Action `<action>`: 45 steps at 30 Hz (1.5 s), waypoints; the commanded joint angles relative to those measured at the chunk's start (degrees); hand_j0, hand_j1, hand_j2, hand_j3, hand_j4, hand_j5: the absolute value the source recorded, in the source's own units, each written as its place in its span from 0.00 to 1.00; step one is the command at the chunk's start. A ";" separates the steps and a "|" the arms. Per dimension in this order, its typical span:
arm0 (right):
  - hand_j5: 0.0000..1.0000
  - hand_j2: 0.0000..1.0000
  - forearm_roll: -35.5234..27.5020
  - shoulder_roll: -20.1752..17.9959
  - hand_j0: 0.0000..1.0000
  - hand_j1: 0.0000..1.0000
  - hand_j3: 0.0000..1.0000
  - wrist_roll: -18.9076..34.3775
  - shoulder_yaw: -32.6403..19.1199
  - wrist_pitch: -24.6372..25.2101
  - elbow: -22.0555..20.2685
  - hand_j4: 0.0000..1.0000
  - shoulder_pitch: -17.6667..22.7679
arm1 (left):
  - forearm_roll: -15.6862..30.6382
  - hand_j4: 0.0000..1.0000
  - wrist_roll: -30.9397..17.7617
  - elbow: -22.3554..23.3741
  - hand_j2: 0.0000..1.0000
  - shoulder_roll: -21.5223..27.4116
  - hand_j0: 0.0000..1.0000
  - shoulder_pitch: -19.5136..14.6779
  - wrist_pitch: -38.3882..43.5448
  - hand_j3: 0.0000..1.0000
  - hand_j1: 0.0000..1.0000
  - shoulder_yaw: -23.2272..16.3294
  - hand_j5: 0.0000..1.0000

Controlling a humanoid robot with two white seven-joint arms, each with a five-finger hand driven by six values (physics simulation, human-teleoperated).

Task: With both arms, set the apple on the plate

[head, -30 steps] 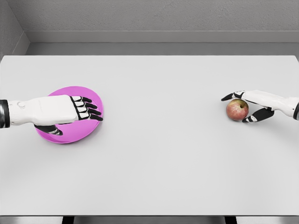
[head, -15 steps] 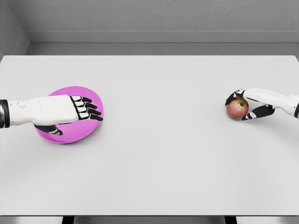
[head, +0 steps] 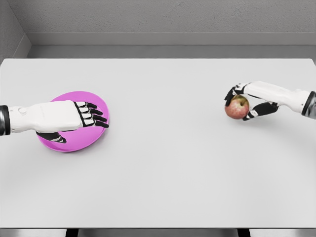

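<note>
Right robot hand (head: 245, 101) at 3 o'clock, fingers curled around round red-yellow apple (head: 237, 107), above white flat table (head: 168, 163). Left robot hand (head: 74, 117) at 9 o'clock, fingers extended flat over round magenta plate (head: 94, 137), thumb inside its near rim.

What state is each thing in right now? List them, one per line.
apple: whole, stem up, gripped in the right hand, apparently just clear of the table.
right hand: fingers curled around the apple.
plate: upright on the table, holds no apple, partly covered by the left hand.
left hand: over the plate, fingers extended, thumb inside the near rim.
table: bare white top.
</note>
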 commanded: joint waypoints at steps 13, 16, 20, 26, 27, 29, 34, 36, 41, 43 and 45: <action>0.47 0.47 0.38 10.86 0.47 0.47 0.47 -0.02 10.05 0.16 -0.64 0.47 -6.86 | 0.32 1.00 -0.01 0.00 1.00 0.06 1.00 0.00 0.11 1.00 1.00 0.02 1.00; 0.78 0.78 0.20 10.42 0.78 0.78 0.78 -0.02 6.97 0.16 -0.64 0.78 -6.77 | 0.32 1.00 0.08 0.00 1.00 0.06 1.00 0.00 0.11 1.00 1.00 0.02 1.00; 1.00 1.00 0.20 9.27 1.00 1.00 1.00 -0.02 1.17 0.16 6.11 1.00 -6.24 | 0.32 1.00 0.08 0.00 1.00 0.06 1.00 0.00 0.11 1.00 1.00 0.02 1.00; 1.00 1.00 0.12 2.68 1.00 1.00 1.00 -0.02 -4.90 0.16 12.19 1.00 -5.01 | 0.32 1.00 -0.01 -0.09 1.00 -1.96 1.00 -0.35 0.11 1.00 1.00 -1.65 1.00; 1.00 1.00 0.03 2.33 1.00 1.00 1.00 -0.02 -5.69 0.16 12.10 1.00 -4.13 | 0.32 1.00 -0.01 -0.09 1.00 -3.46 1.00 -0.53 0.11 1.00 1.00 -2.35 1.00; 1.00 1.00 -0.06 1.19 1.00 1.00 1.00 -0.02 -6.48 0.16 11.92 1.00 -3.08 | 0.41 1.00 -0.01 -0.26 1.00 -6.45 1.00 -2.02 0.11 1.00 1.00 -3.41 1.00; 1.00 1.00 -0.15 0.22 1.00 1.00 1.00 -0.02 -8.50 0.16 11.75 1.00 -2.55 | 0.49 1.00 -0.01 -0.35 1.00 -12.07 1.00 -3.43 0.11 1.00 1.00 -3.67 1.00; 1.00 1.00 -0.24 -0.22 1.00 1.00 1.00 -0.02 -8.50 0.16 11.66 1.00 -2.55 | 0.49 1.00 -0.01 -0.35 1.00 -12.69 1.00 -3.43 0.11 1.00 1.00 -3.67 1.00; 1.00 1.00 -0.32 -1.27 1.00 1.00 1.00 -0.02 -8.59 0.16 11.75 1.00 -2.64 | 0.67 1.00 0.17 -0.70 1.00 -14.09 1.00 -4.39 0.11 1.00 1.00 -6.04 1.00; 1.00 1.00 -0.32 -1.27 1.00 1.00 1.00 -0.02 -8.59 0.16 11.75 1.00 -2.64 | 0.58 1.00 0.08 -0.79 1.00 -15.68 1.00 -5.62 0.11 1.00 1.00 -8.50 1.00; 1.00 1.00 -0.24 -1.27 1.00 1.00 1.00 -0.02 -8.59 0.16 11.66 1.00 -2.55 | 0.49 1.00 0.08 -0.79 1.00 -16.20 1.00 -5.62 0.11 1.00 1.00 -9.56 1.00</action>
